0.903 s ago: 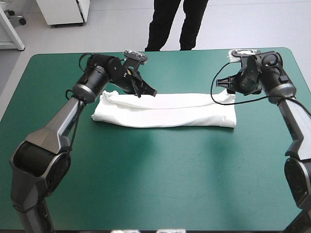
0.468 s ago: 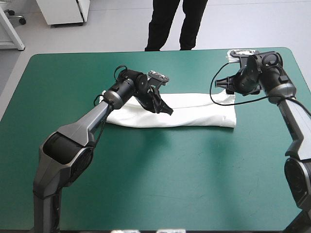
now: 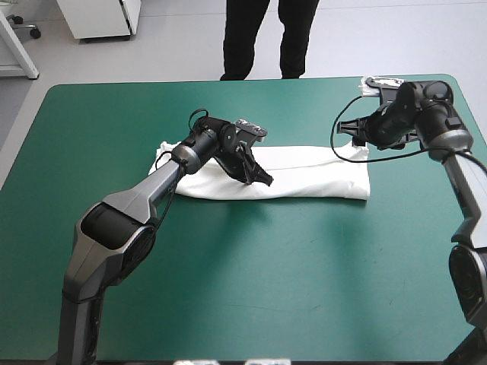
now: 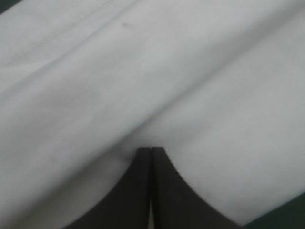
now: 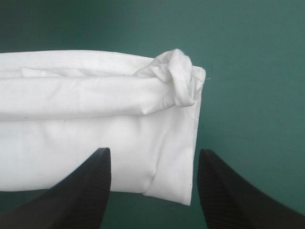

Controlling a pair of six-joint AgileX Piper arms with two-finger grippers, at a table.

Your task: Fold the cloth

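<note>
the left gripper (image 3: 265, 179) has slid from the left end of the t-shirt (image 3: 319, 179), a long folded band on the teal-green cover (image 3: 266, 289), to its near edge about midway. its black fingers are shut on nothing just above the cloth, and that end has drawn in slightly, so a crosswise fold looks begun. farther back the right gripper (image 3: 351, 131) hangs at the t-shirt's right end, fingers apart, and only its wrist view shows the bunched corner (image 5: 178, 78) there.

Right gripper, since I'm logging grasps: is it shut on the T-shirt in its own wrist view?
No, the right gripper is open, its fingers standing apart at the end of the T-shirt.
</note>
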